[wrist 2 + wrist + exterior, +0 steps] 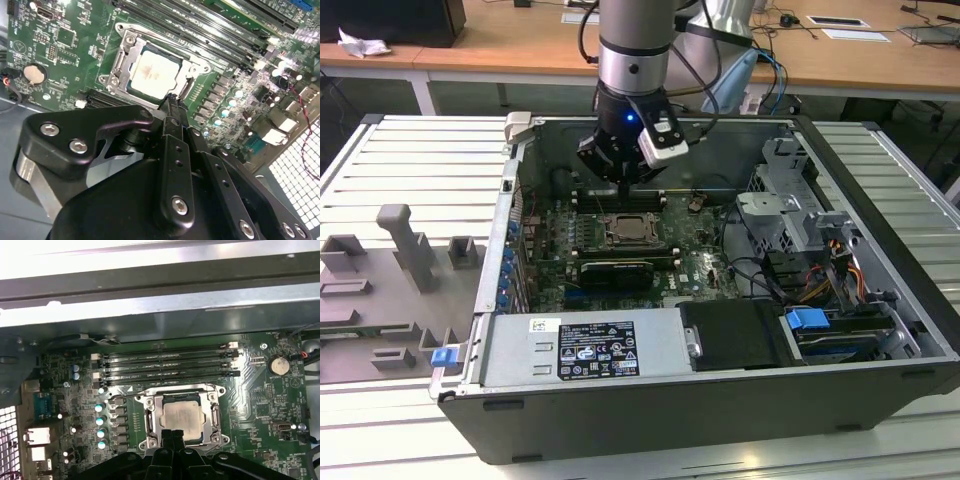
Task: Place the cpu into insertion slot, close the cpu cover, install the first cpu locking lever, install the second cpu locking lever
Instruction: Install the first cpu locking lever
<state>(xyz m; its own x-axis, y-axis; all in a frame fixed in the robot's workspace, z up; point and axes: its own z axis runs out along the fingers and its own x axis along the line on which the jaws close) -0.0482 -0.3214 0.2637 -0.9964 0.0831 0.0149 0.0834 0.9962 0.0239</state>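
Observation:
The cpu (pixel 154 74) lies flat in the insertion slot (pixel 150 442) on the green board, its dull metal top showing. The cpu cover (pixel 119 64) lies down around the chip as a silver frame. In the first wrist view the cpu (pixel 181 416) sits inside the cpu cover (pixel 215 415), and a thin wire lever (pixel 130 394) runs along one side of the socket. My gripper (pixel 172 100) is shut with nothing between its fingers, and its tip (pixel 172 434) hangs at the socket's edge. In the exterior view the gripper (pixel 623 178) hovers over the socket (pixel 625 232) inside the open computer case.
Long memory slots (pixel 167 365) run beside the socket. A black graphics card (pixel 615 272) lies in front of it, and a power supply (pixel 585 350) sits at the case front. A drive cage (pixel 780 200) and cables (pixel 820 280) stand at the exterior view's right. Grey fixtures (pixel 405 240) sit outside the case.

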